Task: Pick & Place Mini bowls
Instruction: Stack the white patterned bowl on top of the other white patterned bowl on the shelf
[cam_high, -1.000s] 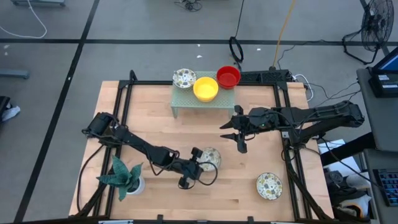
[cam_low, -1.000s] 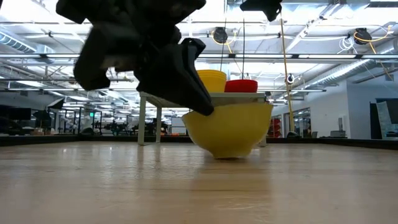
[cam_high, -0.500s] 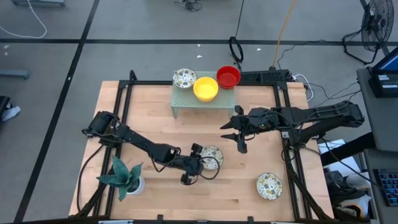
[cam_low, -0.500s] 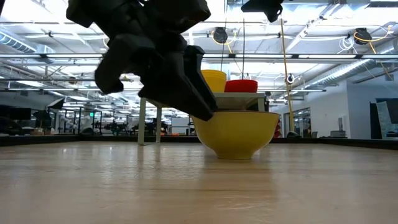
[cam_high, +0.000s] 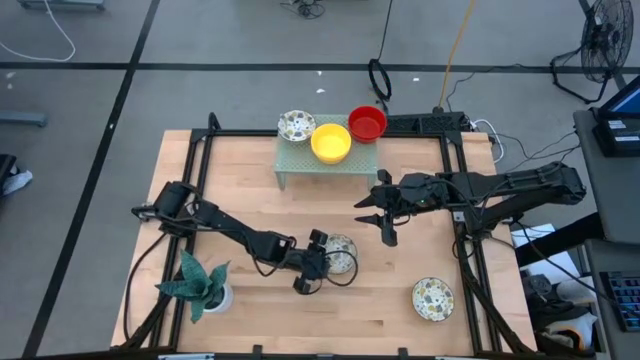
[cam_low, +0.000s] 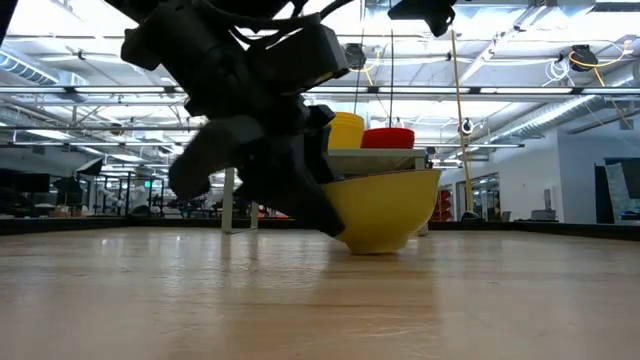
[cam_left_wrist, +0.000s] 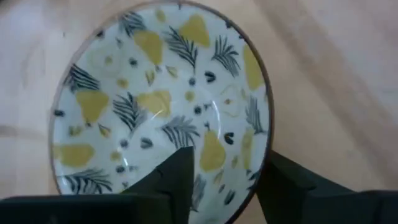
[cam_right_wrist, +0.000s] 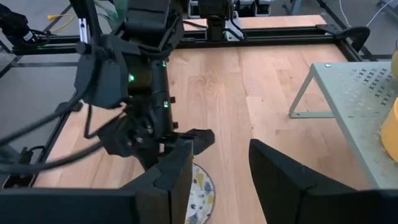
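Note:
A white mini bowl (cam_high: 342, 252) with a yellow pear and leaf pattern (cam_left_wrist: 155, 93) stands on the table's middle; its outside shows yellow in the low view (cam_low: 385, 215). My left gripper (cam_high: 320, 263) is open at the bowl's left rim, one finger over the inside and one outside. My right gripper (cam_high: 384, 228) hangs open above the table, right of the bowl, holding nothing. A second patterned bowl (cam_high: 433, 298) lies near the front right. On the pale green rack (cam_high: 325, 165) sit a patterned (cam_high: 296, 125), a yellow (cam_high: 331, 142) and a red bowl (cam_high: 367, 123). My left gripper straddles the bowl's rim (cam_left_wrist: 266, 140) on the bowl's left side, one finger (cam_left_wrist: 180, 177) over the inner wall and the other (cam_left_wrist: 283, 186) outside. It comes slanting down from the table's left. The bowl stands on its foot (cam_low: 375, 248), tipped. Whether a finger touches it I cannot tell.
A green plant in a white pot (cam_high: 205, 285) stands at the front left beside the left arm. The rack with its legs fills the far middle. Black frame rails (cam_high: 200, 160) run along the table's sides. Bare wood lies between the two patterned bowls.
My left gripper has opened from shut, gone a little toward the bowl and come down, so its fingers now straddle the rim. The bowl shifted slightly toward the table's right, stood level half a second ago, and is tipped again now.

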